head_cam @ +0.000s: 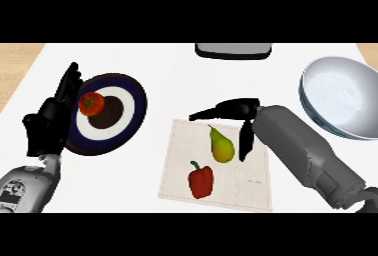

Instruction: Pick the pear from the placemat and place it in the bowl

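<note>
Head view: the yellow-green pear [221, 146], narrow stem end pointing away and broad base nearer, lies on the beige placemat [252, 186] beside a red pepper [201, 180]. The right robot hand [239, 108] hovers at its stem end, fingers spread, holding nothing. The left robot hand [47, 125] rests open beside the plate [130, 117]. The grey bowl [341, 97] sits far right.

Under the right fingers [245, 142] the placemat [251, 190] looks like matt cloth, the bowl [339, 95] right of them glossy and smooth.

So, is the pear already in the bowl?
No, the pear lies on the placemat next to the red pepper, apart from the bowl.
</note>
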